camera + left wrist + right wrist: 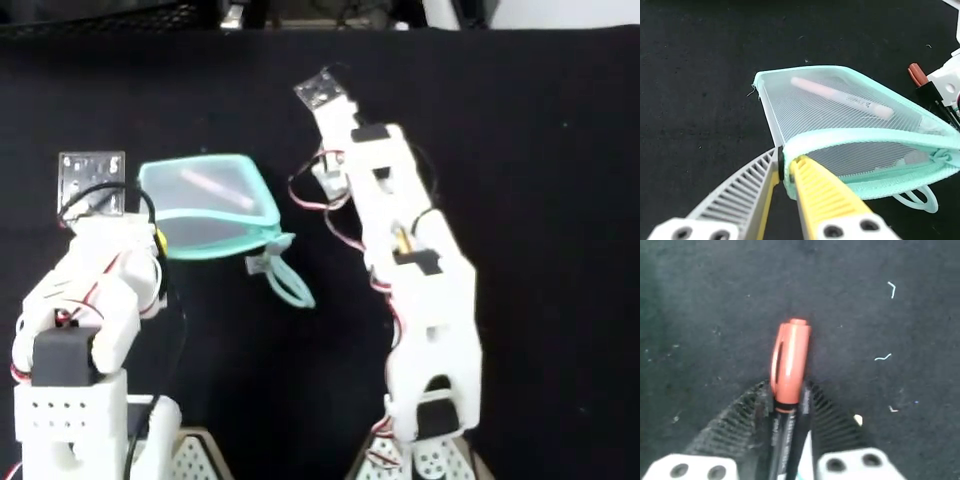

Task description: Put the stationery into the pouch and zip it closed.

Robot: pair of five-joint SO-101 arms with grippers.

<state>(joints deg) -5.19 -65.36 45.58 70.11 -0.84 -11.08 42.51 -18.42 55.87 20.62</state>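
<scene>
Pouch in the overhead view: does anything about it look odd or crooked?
Nothing damaged. The mint-green mesh pouch sits askew, one rim corner pinched by the left gripper, a pink pen inside.

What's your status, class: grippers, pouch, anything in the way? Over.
Left gripper shut on pouch rim. Right gripper shut on red-capped pen. Pink pen inside pouch, zip open. Nothing seen between them.

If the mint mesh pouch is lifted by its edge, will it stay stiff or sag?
Likely sags: the mint mesh pouch is thin netting, pinched at one edge by the left gripper. Probably light: a pink pen inside.
</scene>
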